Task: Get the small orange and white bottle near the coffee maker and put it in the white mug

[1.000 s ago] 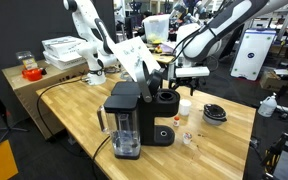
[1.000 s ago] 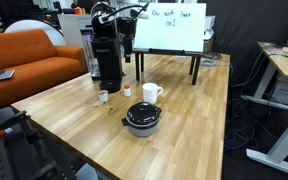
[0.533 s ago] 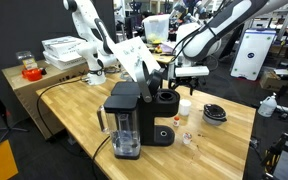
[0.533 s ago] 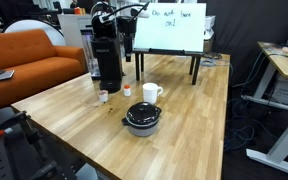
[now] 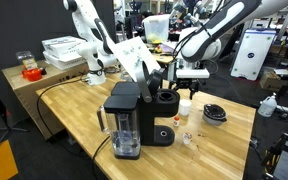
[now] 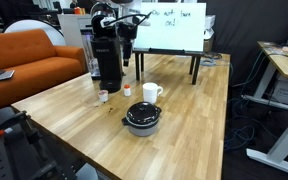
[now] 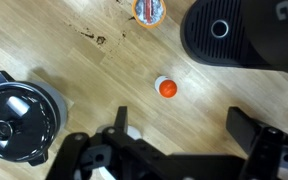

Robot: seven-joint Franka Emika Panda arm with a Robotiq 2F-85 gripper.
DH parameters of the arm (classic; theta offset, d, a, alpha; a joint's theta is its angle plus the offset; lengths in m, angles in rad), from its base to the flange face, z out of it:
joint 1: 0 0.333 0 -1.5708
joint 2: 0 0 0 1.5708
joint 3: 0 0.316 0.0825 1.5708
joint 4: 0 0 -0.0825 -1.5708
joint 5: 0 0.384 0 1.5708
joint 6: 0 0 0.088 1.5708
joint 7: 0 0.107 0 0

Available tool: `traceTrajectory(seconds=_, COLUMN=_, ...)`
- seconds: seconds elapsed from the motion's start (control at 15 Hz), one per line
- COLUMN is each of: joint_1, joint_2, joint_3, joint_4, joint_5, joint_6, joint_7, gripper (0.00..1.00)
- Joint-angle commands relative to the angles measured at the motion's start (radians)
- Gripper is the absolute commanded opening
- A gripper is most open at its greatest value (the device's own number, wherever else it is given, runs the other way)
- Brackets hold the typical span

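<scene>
wrist view: looking straight down on the wooden table, with the gripper hanging well above it, holding its fingers spread wide and pinching nothing. seeing the small orange and white bottle upright, cap up, roughly between the finger lines, near the coffee maker base and not touching it. noting a second orange-topped item at the top edge, beside the same base; too cropped to identify. in an exterior view, placing the white mug close to the bottle, with the black lidded pot just in front of the mug.

judging the step: lining up over the bottle, starting to descend.

flagging what could go wrong:
- catching the machine-side finger on the coffee maker base while coming down, given so little room there.
- closing off-centre on the cap and toppling such a small, probably light bottle, then chasing it as it rolls.
- drifting toward the wrong orange-topped item, both being near the machine.
- later, clipping the mug rim on release, or nudging the mug against the pot.
</scene>
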Motion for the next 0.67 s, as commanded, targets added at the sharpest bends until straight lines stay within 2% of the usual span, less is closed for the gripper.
traceTrajectory(seconds=0.0, joint_1=0.008, joint_2=0.047, joint_3=-0.02, joint_4=0.03, joint_5=0.037, joint_6=-0.012, joint_7=0.011, gripper=1.0)
traceTrajectory(seconds=0.27, joint_1=0.035, joint_2=0.119, joint_3=-0.044, joint_4=0.091, joint_5=-0.008, joint_6=-0.012, joint_7=0.033, gripper=1.0)
traceTrajectory(seconds=0.33, joint_1=0.023, joint_2=0.091, joint_3=-0.034, joint_4=0.05, joint_5=0.016, joint_6=-0.004, joint_7=0.022, gripper=1.0)
traceTrajectory(seconds=0.6, joint_1=0.035, joint_2=0.118, joint_3=-0.041, joint_4=0.082, joint_5=0.011, joint_6=-0.004, joint_7=0.024, gripper=1.0)
